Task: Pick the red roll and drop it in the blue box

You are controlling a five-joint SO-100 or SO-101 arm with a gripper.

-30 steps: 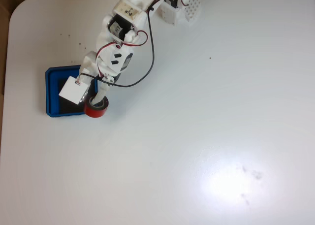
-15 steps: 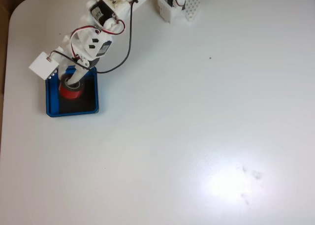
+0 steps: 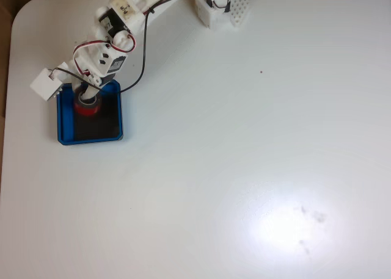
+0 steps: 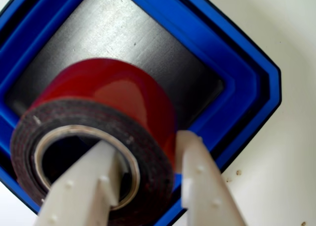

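The gripper (image 4: 148, 179) holds the roll (image 4: 108, 97) by its wall, one finger inside the core, over the box (image 4: 237, 102).

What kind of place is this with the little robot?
Probably a hobby or lab tabletop. A small white robot arm with loose wires sits on a plain white table, its gripper holding a red roll over a blue box.

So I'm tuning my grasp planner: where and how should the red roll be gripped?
Grip the red roll across its wall, from above: one finger in the hollow core, the other outside, as the gripper does now. The open ring suits this.
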